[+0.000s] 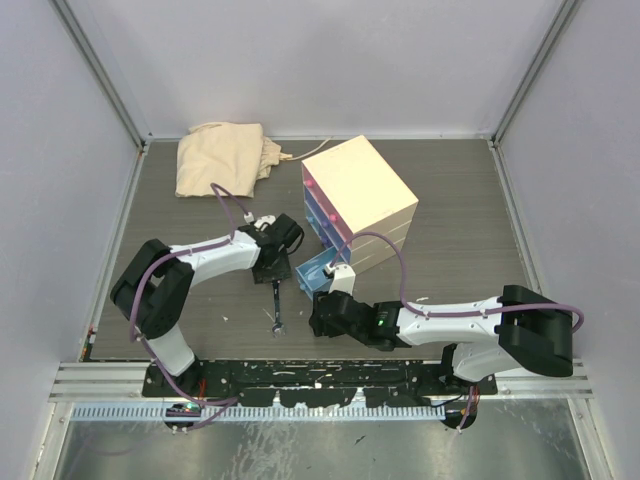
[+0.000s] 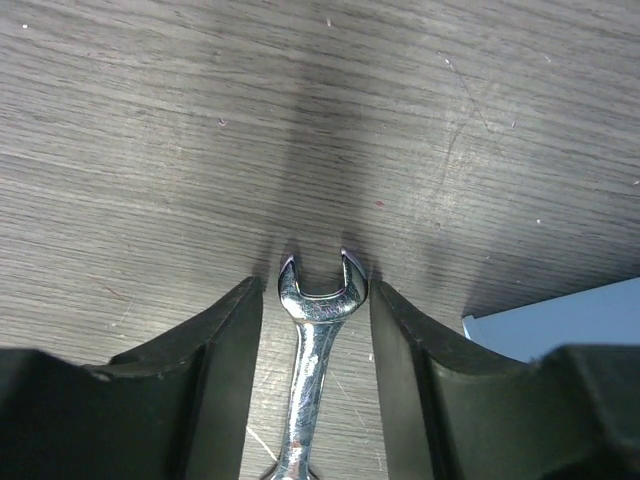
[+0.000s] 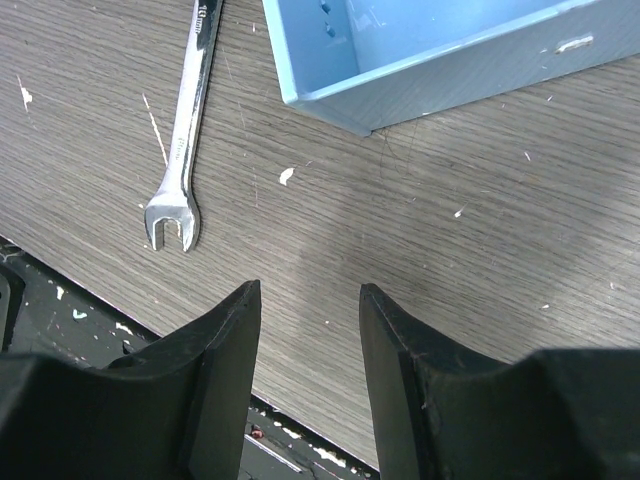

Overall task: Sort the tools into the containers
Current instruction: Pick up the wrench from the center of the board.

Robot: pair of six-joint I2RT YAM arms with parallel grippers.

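Nearest the left wrist camera, the two black jaws of the left gripper stand apart on either side of a silver steel spanner. They flank its open-ended head at the lower centre of the frame, and the shaft runs out through the bottom edge. The right jaw sits just beside the head and the left one a little further off; whether either touches the metal cannot be told. Seen from above, the spanner lies on the grey wood-grain tabletop at the lower centre of the frame. It is just left of the light-blue plastic drawer that stands open at the foot of the cream-coloured box-shaped chest. The step in hand looks to be picking up this spanner for that drawer. A flat, thin tool calls for the jaws to reach right down to the tabletop and to be centred on the head before they close, so that neither side nudges it askew. Because the grip falls at one end and not at the middle, the long shaft will probably droop or swing on the lift. A firm clamp and a slow, straight rise should help, high enough to clear the drawer's wall, followed by a low release inside. The right gripper, its jaws apart with nothing between them, hangs near the drawer's near corner and the spanner's other end. The carry towards the drawer should be routed clear of it.
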